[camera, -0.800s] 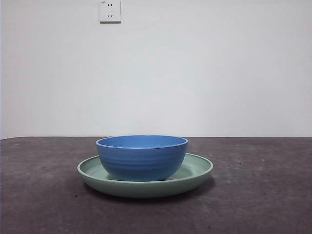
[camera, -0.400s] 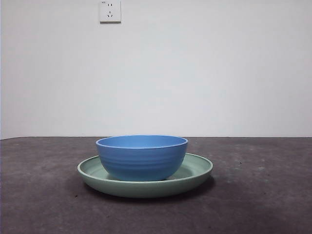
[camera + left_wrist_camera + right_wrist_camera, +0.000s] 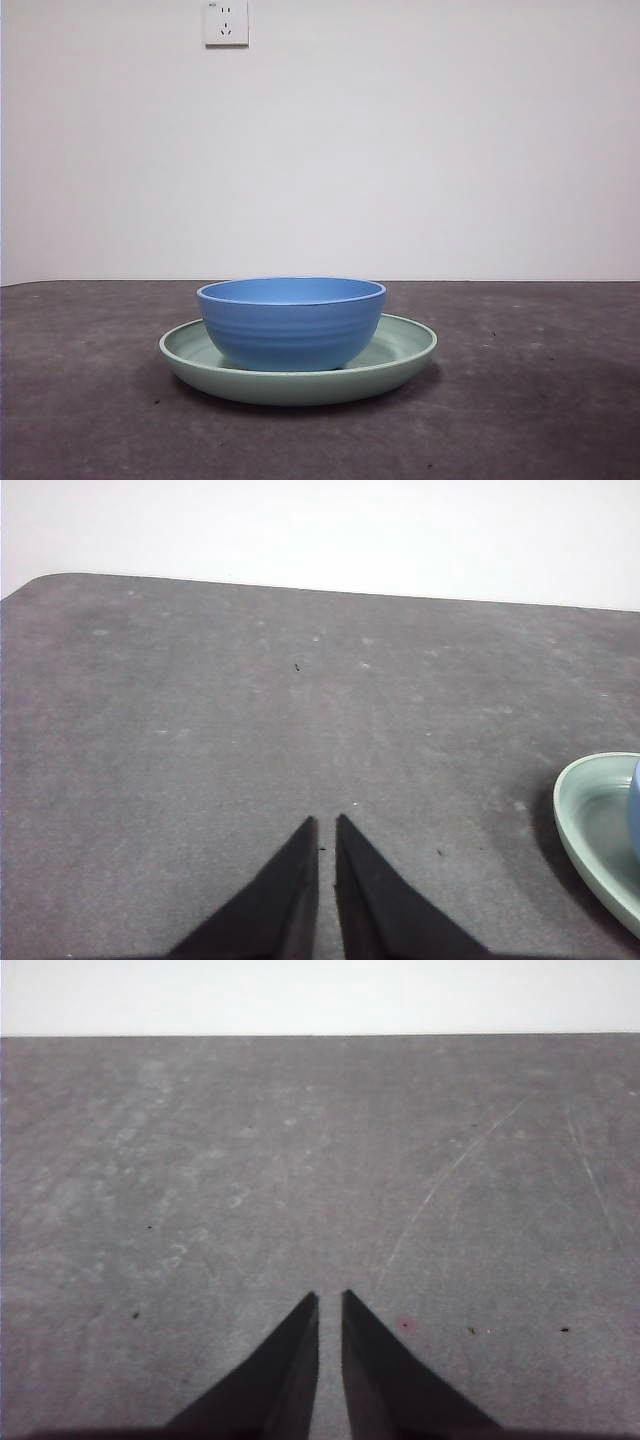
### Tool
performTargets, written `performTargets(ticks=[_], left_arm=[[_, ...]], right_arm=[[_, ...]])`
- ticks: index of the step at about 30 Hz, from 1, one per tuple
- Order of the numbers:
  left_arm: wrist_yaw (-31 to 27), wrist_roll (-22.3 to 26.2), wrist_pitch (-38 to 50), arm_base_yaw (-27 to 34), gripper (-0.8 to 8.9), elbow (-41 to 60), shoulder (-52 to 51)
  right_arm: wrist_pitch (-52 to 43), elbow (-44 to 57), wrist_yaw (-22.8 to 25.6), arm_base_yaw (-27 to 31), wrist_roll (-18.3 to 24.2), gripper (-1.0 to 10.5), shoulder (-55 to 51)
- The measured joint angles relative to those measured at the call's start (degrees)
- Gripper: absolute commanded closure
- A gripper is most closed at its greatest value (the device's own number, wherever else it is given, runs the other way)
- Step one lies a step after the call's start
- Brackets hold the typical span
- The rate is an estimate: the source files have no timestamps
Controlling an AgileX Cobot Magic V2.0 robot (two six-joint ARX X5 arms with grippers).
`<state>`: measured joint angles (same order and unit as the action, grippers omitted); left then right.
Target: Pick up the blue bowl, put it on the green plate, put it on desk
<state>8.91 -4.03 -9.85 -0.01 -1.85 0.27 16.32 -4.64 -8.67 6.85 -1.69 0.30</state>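
- Blue bowl [image 3: 291,322]: upright, seated inside the green plate [image 3: 400,358], resting on the plate's floor, its rim standing well above the plate's rim; faint ridges ring its outer wall
- Green plate: flat on the desk [image 3: 540,400], near the middle of the front view; wider than the bowl on every side
- Left pincer [image 3: 326,830]: jaws drawn together with only a thin slit between the tips, gripping nothing; above bare desk, well apart from the plate, whose edge [image 3: 590,825] shows at the side of the left wrist view
- Right pincer [image 3: 329,1305]: jaws likewise nearly touching, gripping nothing; only scratched desk [image 3: 300,1160] before it
- Wall socket [image 3: 226,22]: white, on the wall behind the desk
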Motion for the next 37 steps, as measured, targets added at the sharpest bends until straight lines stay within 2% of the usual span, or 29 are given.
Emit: performTargets(ticks=[5, 10, 18, 37], left_arm=[[0.0, 0.0, 0.0, 0.0, 7.85, 0.0, 0.0], [0.0, 0.0, 0.0, 0.0, 7.85, 0.0, 0.0], [0.0, 0.0, 0.0, 0.0, 7.85, 0.0, 0.0], [0.0, 0.0, 0.0, 0.0, 7.85, 0.0, 0.0]], right_arm=[[-5.9, 3.3, 0.9, 0.0, 0.4, 9.1, 0.1], [-6.7, 3.6, 1.9, -0.1, 0.4, 9.1, 0.1], [-6.3, 3.6, 8.3, -3.8, 0.4, 9.1, 0.1], [-7.0, 3.7, 8.5, -4.9, 0.4, 9.1, 0.1]])
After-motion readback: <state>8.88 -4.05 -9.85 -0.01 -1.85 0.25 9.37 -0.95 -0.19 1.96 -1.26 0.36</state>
